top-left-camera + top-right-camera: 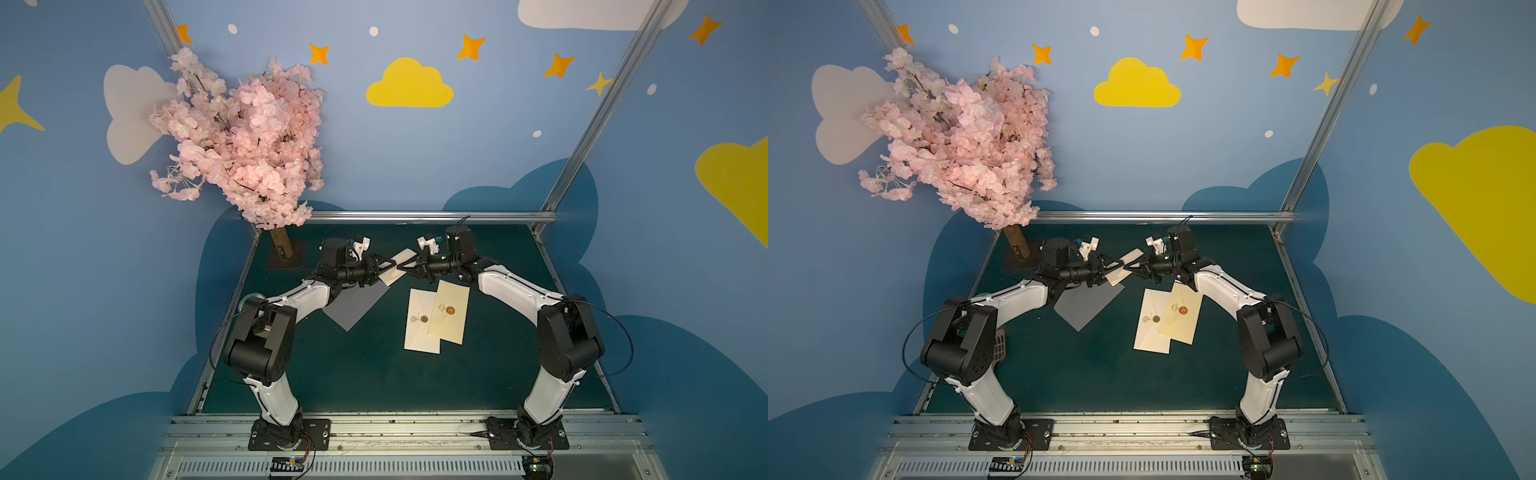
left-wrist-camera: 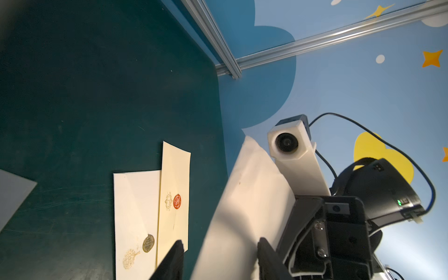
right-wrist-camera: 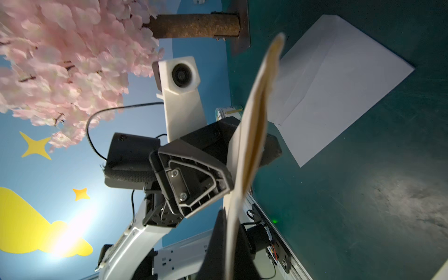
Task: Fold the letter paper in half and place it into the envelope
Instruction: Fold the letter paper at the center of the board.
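**Top views.** Both arms reach out from the front rail with elbows wide. The forearms angle inward, so the two tools meet nose to nose above the back of the mat (image 1: 374, 374). The left gripper (image 1: 384, 264) and right gripper (image 1: 409, 269) share the cream letter paper, tilted and clear of the mat. The grey envelope (image 1: 353, 307) lies flat under the left forearm, and the letter paper is not in it. Two spare envelopes (image 1: 422, 328) with seals overlap nearer the right arm, apart from both tools.

**Left wrist view.** The left fingers (image 2: 178, 254) are spread, and the letter paper passes between them. No pinch is visible.

**Right wrist view.** The right gripper (image 3: 229, 232) is pressed together on the near edge of the letter paper, which shows edge-on. The letter paper's two layers gape a little toward the far end. The left tool's jaws sit astride it. The envelope on the mat shows its flap line.

**Judgement.** The step looks like folding the letter paper in mid-air.
- The right gripper should hold its pinch firm and low on one edge.
- The left should close on both layers of the folded paper.
- It should press the layers together to crease the fold.
- The folded paper should end up in the grey envelope.
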Robot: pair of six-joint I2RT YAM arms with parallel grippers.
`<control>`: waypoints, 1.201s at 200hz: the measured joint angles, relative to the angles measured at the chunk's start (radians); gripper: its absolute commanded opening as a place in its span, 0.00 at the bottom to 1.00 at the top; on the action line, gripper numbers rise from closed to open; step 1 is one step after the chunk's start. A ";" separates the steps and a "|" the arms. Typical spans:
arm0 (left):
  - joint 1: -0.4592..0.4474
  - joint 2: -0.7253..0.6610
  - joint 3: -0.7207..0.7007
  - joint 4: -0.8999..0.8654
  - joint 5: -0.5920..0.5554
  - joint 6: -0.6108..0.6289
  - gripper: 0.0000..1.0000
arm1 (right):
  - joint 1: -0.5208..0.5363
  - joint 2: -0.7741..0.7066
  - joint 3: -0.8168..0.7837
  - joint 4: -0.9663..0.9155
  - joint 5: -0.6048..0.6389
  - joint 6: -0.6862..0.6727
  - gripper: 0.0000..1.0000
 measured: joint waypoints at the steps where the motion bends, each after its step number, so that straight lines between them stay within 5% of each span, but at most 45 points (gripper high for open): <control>1: 0.000 0.000 0.000 0.000 0.002 0.002 0.43 | 0.000 0.000 0.002 -0.005 -0.002 -0.004 0.00; 20: 0.006 -0.006 -0.004 0.001 0.048 0.024 0.35 | -0.003 0.000 0.018 -0.066 -0.031 -0.056 0.00; 57: 0.015 -0.027 -0.016 0.002 0.108 0.058 0.03 | -0.011 0.000 0.027 -0.166 -0.056 -0.135 0.00; 65: 0.017 -0.032 -0.018 0.000 0.116 0.062 0.03 | -0.013 0.000 0.027 -0.179 -0.056 -0.144 0.00; 79: 0.018 -0.040 -0.021 -0.003 0.124 0.068 0.03 | -0.013 0.000 0.027 -0.200 -0.053 -0.150 0.22; 124: 0.019 -0.085 -0.055 -0.012 0.060 0.058 0.03 | -0.009 -0.053 -0.079 -0.106 0.015 -0.020 0.40; 206: -0.045 -0.127 -0.169 0.023 -0.249 -0.143 0.03 | 0.069 -0.031 -0.271 0.399 0.188 0.399 0.48; 240: -0.064 -0.127 -0.223 0.086 -0.353 -0.243 0.03 | 0.081 0.010 -0.285 0.501 0.230 0.483 0.39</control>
